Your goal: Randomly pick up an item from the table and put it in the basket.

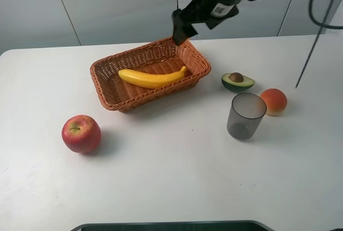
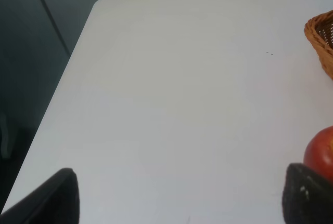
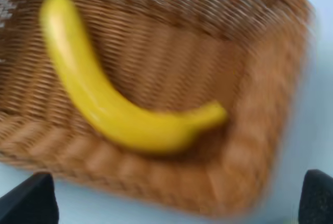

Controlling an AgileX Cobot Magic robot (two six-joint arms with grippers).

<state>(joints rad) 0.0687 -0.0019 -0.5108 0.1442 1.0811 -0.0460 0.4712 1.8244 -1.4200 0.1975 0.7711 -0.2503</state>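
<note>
The yellow banana (image 1: 153, 77) lies lengthwise inside the wicker basket (image 1: 140, 98) on the white table (image 1: 177, 183). My right gripper (image 1: 181, 29) hangs open and empty above the basket's far right corner. In the right wrist view its fingers (image 3: 31, 200) stand wide apart, with the banana (image 3: 119, 115) and basket (image 3: 255, 78) below, blurred. My left gripper (image 2: 179, 203) is open and empty over bare table (image 2: 182, 104) near its left edge. It does not show in the exterior view.
A red apple (image 1: 81, 133) sits in front of and left of the basket; it also shows in the left wrist view (image 2: 321, 151). Right of the basket are an avocado half (image 1: 237, 81), a grey translucent cup (image 1: 245, 116) and a round orange-red fruit (image 1: 274, 101).
</note>
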